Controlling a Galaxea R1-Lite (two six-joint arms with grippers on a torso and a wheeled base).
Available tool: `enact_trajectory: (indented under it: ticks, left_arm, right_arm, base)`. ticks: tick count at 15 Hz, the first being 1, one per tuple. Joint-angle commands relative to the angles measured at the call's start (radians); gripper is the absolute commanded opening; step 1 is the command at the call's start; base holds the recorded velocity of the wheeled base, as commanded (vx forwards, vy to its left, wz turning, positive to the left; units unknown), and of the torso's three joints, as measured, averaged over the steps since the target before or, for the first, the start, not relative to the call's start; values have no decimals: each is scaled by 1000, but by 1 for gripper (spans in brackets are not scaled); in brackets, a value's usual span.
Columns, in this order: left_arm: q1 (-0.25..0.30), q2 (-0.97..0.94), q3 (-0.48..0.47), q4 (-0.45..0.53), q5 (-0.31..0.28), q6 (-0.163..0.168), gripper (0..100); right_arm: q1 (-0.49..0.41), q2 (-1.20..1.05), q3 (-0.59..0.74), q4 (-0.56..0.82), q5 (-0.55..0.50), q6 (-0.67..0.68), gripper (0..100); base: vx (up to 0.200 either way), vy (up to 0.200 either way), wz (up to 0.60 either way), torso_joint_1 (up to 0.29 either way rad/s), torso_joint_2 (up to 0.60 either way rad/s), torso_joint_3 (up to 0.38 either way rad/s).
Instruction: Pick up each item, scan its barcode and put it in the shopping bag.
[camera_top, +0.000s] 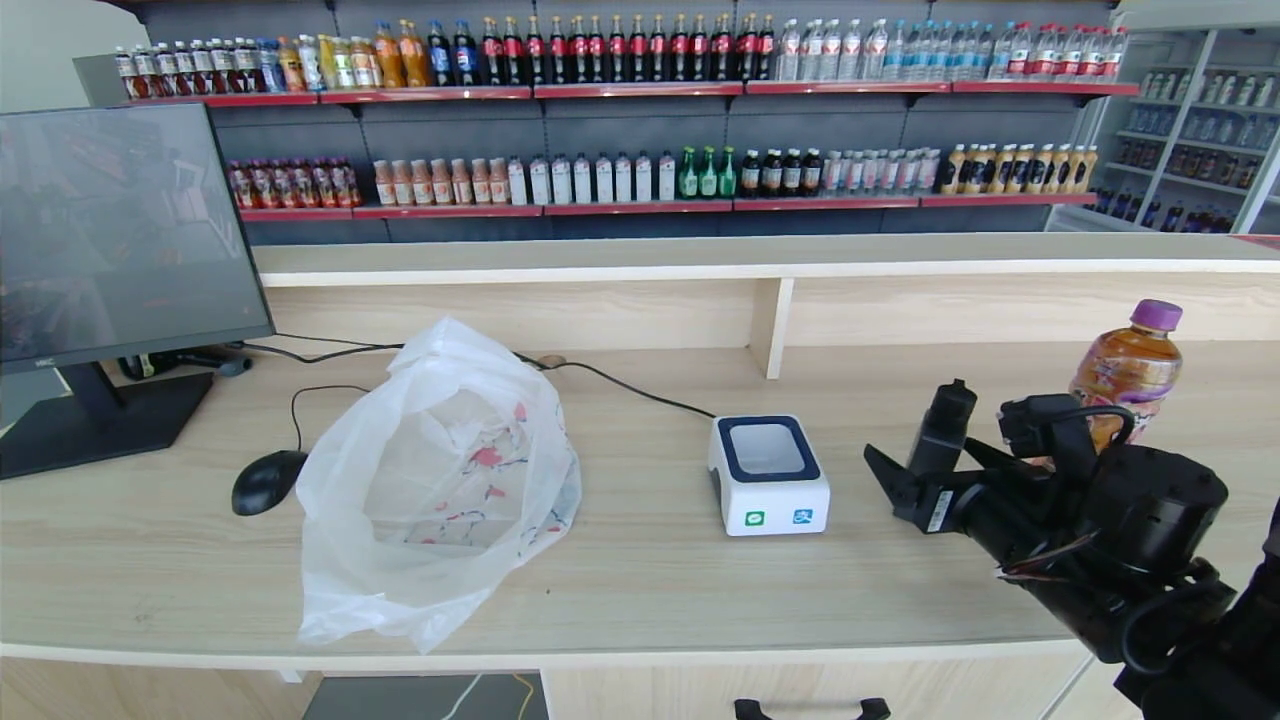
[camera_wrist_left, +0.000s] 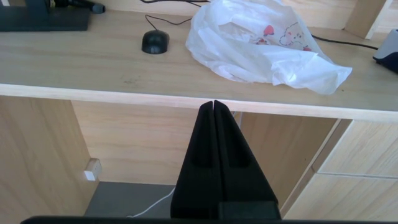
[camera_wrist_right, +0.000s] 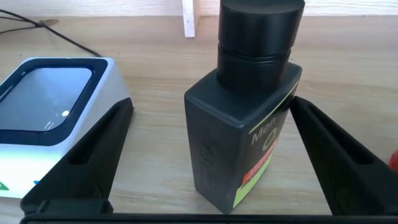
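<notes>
Green-and-red label (camera_wrist_right: 264, 146) on black bottle (camera_wrist_right: 217, 130); two icons (camera_top: 755, 518) on scanner (camera_top: 768, 490).

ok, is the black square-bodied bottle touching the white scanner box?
Apart. The right wrist view shows bare wooden counter between the black square-bodied bottle and the white scanner box.
</notes>
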Motion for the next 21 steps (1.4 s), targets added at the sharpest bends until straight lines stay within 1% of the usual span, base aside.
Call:
enact_trajectory:
  ticks: [1, 4, 7, 14, 19, 21]
  left_arm:
    - [0, 0, -1, -1, 0, 0, 0]
    - [0, 0, -1, 1, 0, 0, 0]
    - [0, 0, 1, -1, 0, 0, 0]
    - [0, 0, 1, 1, 0, 0, 0]
    - [0, 0, -1, 1, 0, 0, 0]
    - [0, 0, 1, 1, 0, 0, 0]
  right_arm:
    - [1, 7, 0, -1, 1, 0, 100]
    - [4, 14, -9, -1, 5, 0, 100]
    - [27, 22, -17, -1, 28, 0, 100]
    - [16, 33, -26, -1, 30, 1, 100]
    - [-21, 8, -11, -1, 28, -3, 100]
    - [-42, -24, 22, -1, 28, -3, 100]
  base:
    - [0, 0, 0, 0, 0, 0]
    - [0, 0, 0, 0, 0, 0]
    - [0, 0, 0, 0, 0, 0]
    - [0, 0, 0, 0, 0, 0]
    - [0, 0, 0, 0, 0, 0]
    - [0, 0, 0, 0, 0, 0]
